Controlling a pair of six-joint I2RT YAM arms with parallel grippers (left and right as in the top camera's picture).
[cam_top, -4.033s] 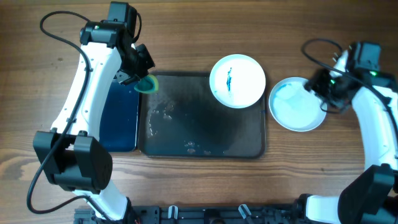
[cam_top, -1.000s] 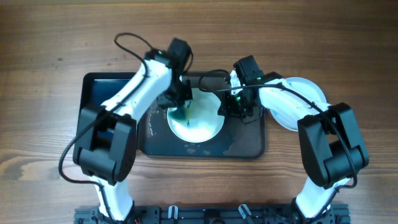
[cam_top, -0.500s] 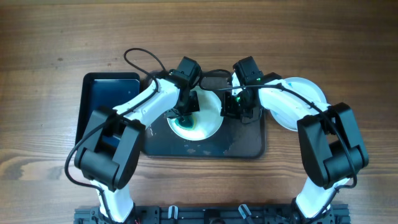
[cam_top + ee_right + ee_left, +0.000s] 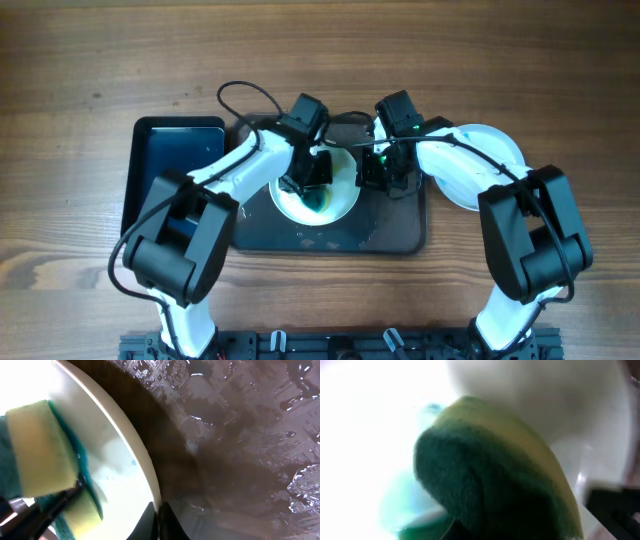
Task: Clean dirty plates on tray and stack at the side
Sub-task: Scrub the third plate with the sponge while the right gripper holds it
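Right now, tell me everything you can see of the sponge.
The sponge has two layers: a dark green, fibrous scouring face on soft yellow foam. It is clamped in the jaws of the left gripper and pressed, tilted, onto the inside of the white plate, which sits on the dark tray. A bluish-green smear shows on the plate beside it. The arm hides most of the sponge from overhead, so its full outline cannot be seen.
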